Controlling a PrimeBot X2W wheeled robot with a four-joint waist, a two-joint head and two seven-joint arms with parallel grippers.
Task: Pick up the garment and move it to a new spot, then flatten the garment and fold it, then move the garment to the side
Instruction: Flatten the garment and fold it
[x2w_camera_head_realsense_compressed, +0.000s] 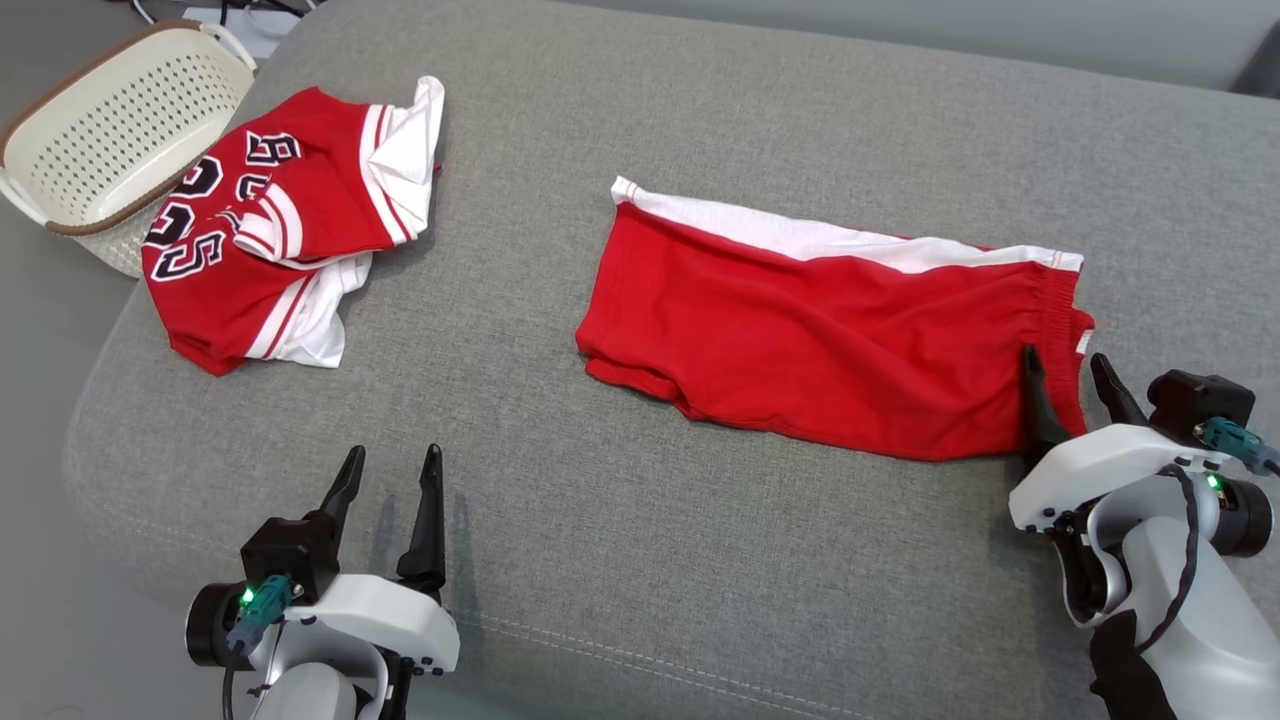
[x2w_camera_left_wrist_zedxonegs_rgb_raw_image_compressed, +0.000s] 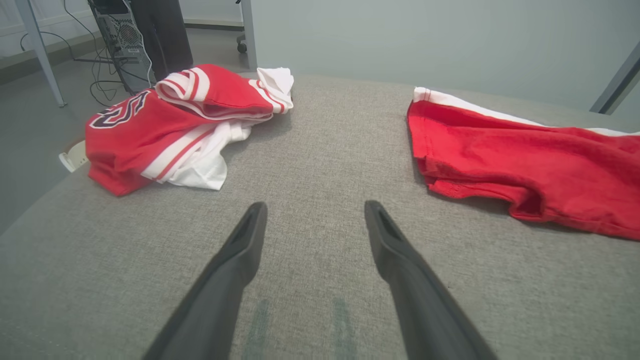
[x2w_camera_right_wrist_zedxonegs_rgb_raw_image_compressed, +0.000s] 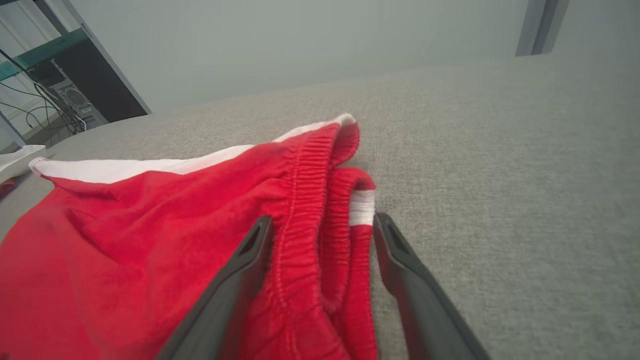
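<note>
**Right gripper (x2w_camera_head_realsense_compressed: 1064, 355) straddles waistband of red shorts (x2w_camera_head_realsense_compressed: 820, 330)**

The red shorts, with a white stripe along their far edge, lie spread flat at the middle-right of a grey cushion (x2w_camera_head_realsense_compressed: 600, 560), waistband toward the robot's right and leg hems toward its left. The right gripper stands at the near waistband corner with its jaws wide apart. From the wrist camera, one dark finger (x2w_camera_right_wrist_zedxonegs_rgb_raw_image_compressed: 235, 270) rests on the red cloth and the other (x2w_camera_right_wrist_zedxonegs_rgb_raw_image_compressed: 410, 270) lies on bare cushion just beside the bunched elastic (x2w_camera_right_wrist_zedxonegs_rgb_raw_image_compressed: 305, 190), which sits between them. The jaws have not closed on the fabric.

The left gripper (x2w_camera_head_realsense_compressed: 393, 452) is at the near left of the cushion, well apart from the shorts. Its jaws are equally wide, with nothing but grey upholstery between the fingers.

At the far left corner lies a crumpled red-and-white jersey (x2w_camera_head_realsense_compressed: 270, 230) with black numerals. Its edge reaches the cushion's rim beside a cream perforated basket (x2w_camera_head_realsense_compressed: 110, 120) with a brown rim, which sits off the cushion.
</note>
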